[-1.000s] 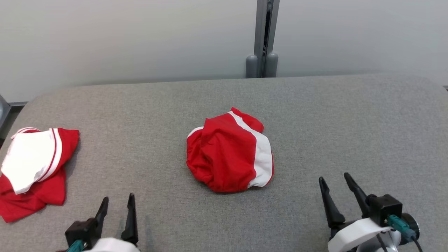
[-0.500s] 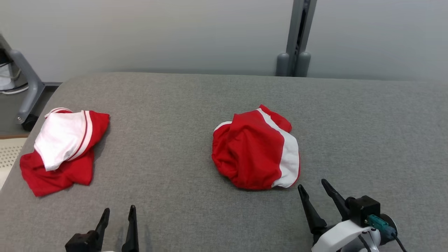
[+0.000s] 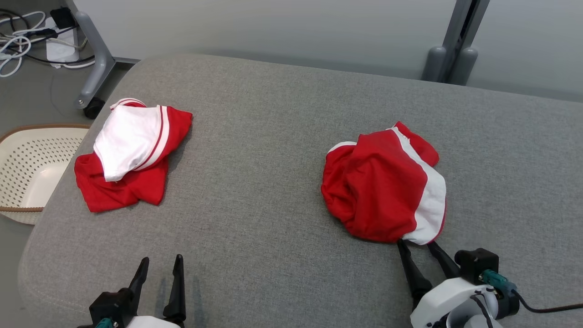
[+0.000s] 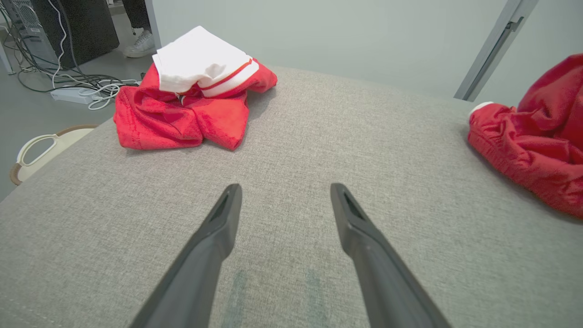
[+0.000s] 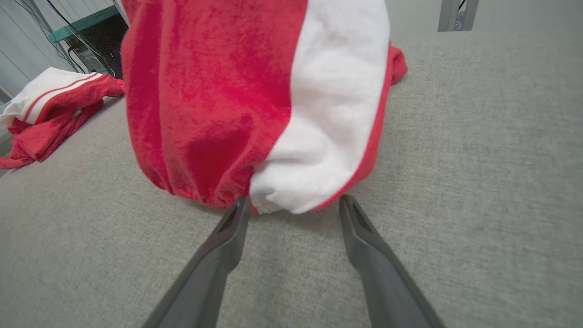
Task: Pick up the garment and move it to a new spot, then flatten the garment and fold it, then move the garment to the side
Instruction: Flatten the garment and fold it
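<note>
The garment [image 3: 380, 187], red with a broad white band along one side, lies bunched in a rounded heap on the grey fabric-covered worktop [image 3: 255, 191].

Pale grey wall [image 3: 273, 23], grey metal post [image 3: 455, 45] against it, grey fabric-covered table [image 3: 255, 136], grey floor [image 3: 41, 105] at left, castored stand leg [image 3: 98, 64], white cables [image 3: 13, 45], perforated cream basket [image 3: 23, 159]

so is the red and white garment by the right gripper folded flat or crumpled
Crumpled: the red and white garment sits as a rounded, wrinkled heap on the grey fabric surface.
</note>
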